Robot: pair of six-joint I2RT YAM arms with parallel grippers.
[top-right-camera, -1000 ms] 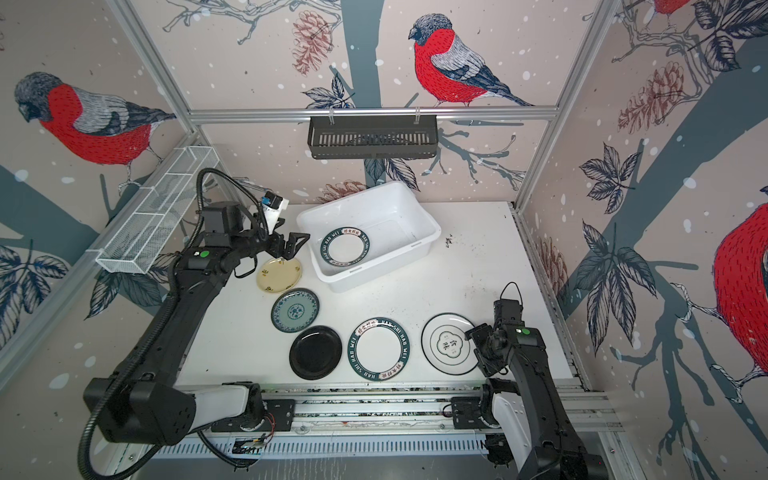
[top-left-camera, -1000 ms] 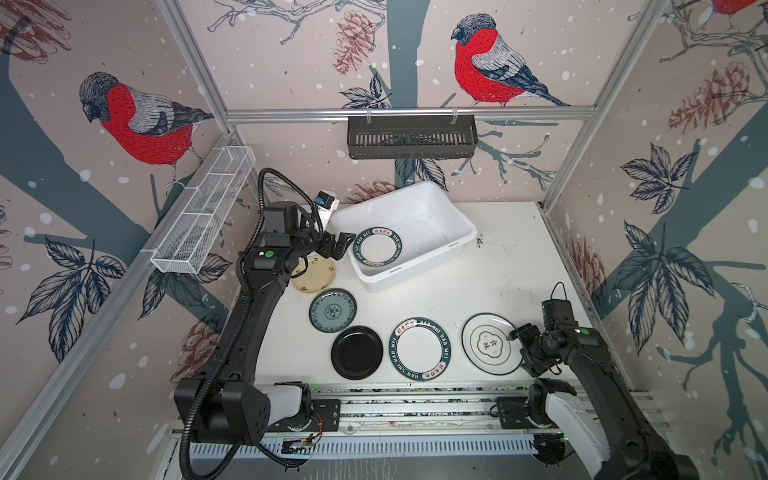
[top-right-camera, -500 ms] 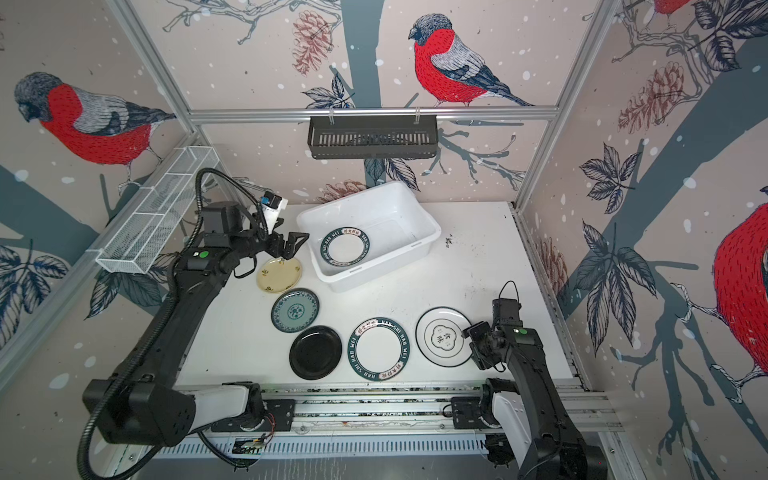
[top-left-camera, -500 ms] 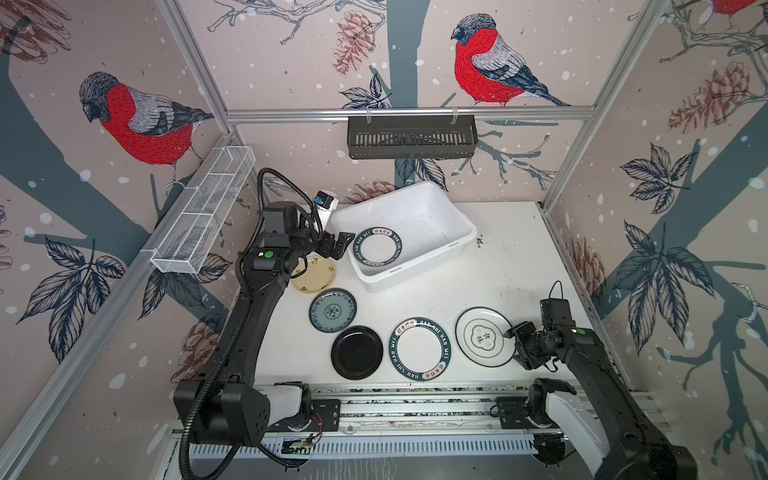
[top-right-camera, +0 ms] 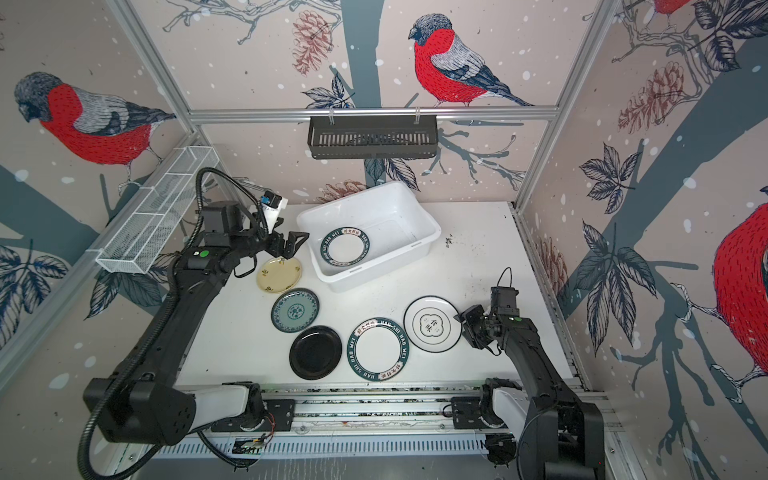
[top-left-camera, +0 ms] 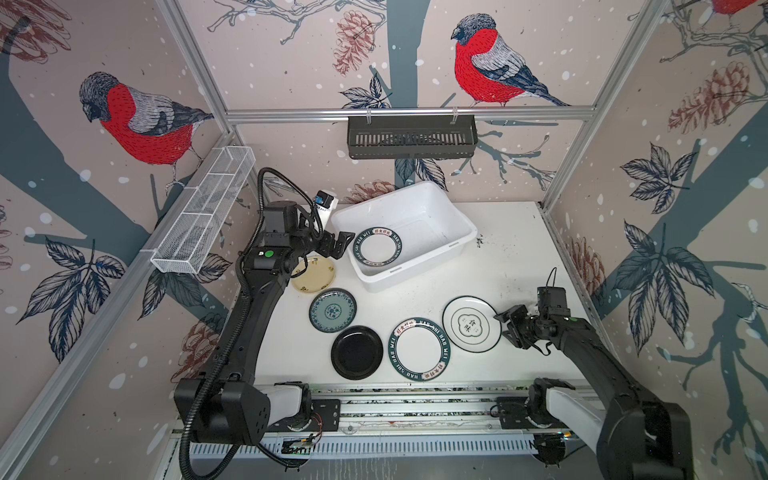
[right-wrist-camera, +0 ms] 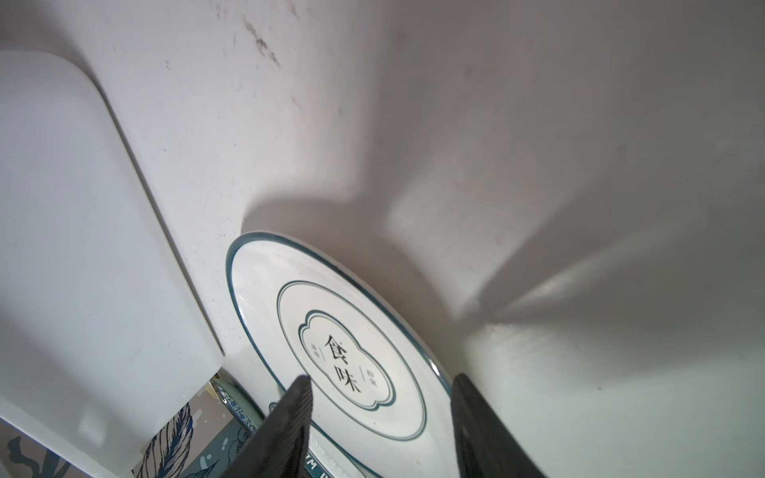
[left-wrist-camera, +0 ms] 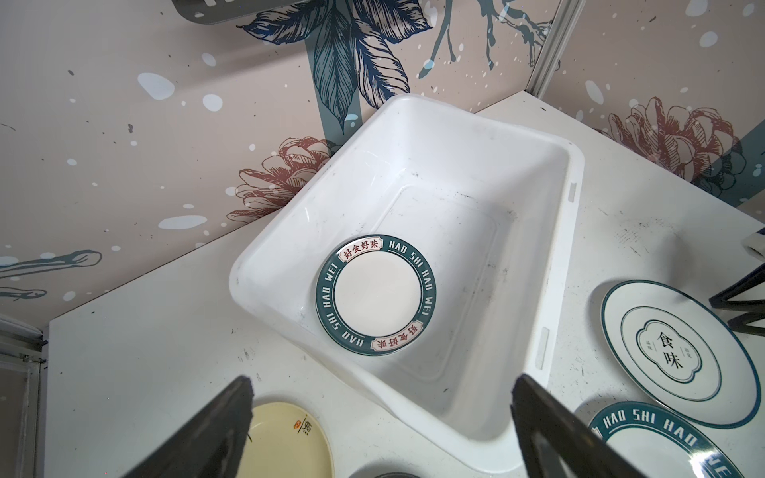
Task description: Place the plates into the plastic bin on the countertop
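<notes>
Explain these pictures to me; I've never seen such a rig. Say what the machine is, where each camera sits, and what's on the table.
Two black robot arms work over a white countertop. Two pictures look down from overhead, nearly alike; the others come from a camera on each wrist. A white plastic bin holds one green-rimmed lettered plate. Outside it lie a second lettered plate, a pale yellow plate, a teal floral plate, a glossy black plate and a white emblem plate. The left gripper hovers open beside the bin, empty. The right gripper stands open astride the emblem plate's rim; no firm grip shows.
</notes>
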